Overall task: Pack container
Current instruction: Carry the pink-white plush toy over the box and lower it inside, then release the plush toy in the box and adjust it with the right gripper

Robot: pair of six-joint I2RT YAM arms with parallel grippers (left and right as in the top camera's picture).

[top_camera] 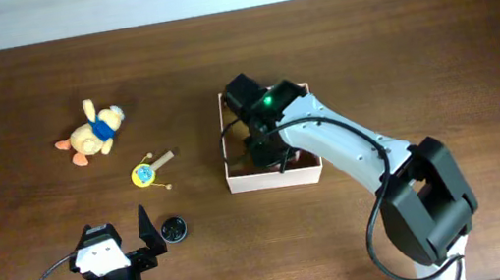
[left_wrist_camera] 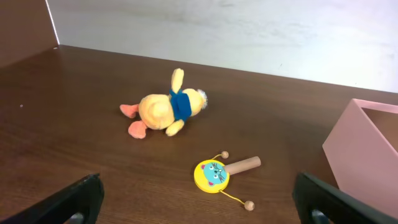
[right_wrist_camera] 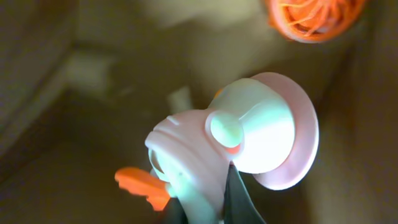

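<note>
The container (top_camera: 237, 183) is a square shallow box with white-pinkish walls at the table's middle; its pink wall shows in the left wrist view (left_wrist_camera: 364, 149). My right gripper (top_camera: 265, 143) is down inside it, shut on a pale pink toy (right_wrist_camera: 236, 143) with a round disc and orange parts. An orange ball (right_wrist_camera: 314, 15) lies in the box beyond. A yellow plush duck (top_camera: 95, 131) (left_wrist_camera: 165, 109) and a yellow rattle drum with a wooden handle (top_camera: 147, 171) (left_wrist_camera: 214, 174) lie left of the box. My left gripper (top_camera: 126, 243) (left_wrist_camera: 199, 199) is open and empty, held up near the front edge.
A small black round piece (top_camera: 174, 229) lies right of my left gripper. The light wall (left_wrist_camera: 249, 31) runs along the far edge of the dark wooden table (top_camera: 16, 105).
</note>
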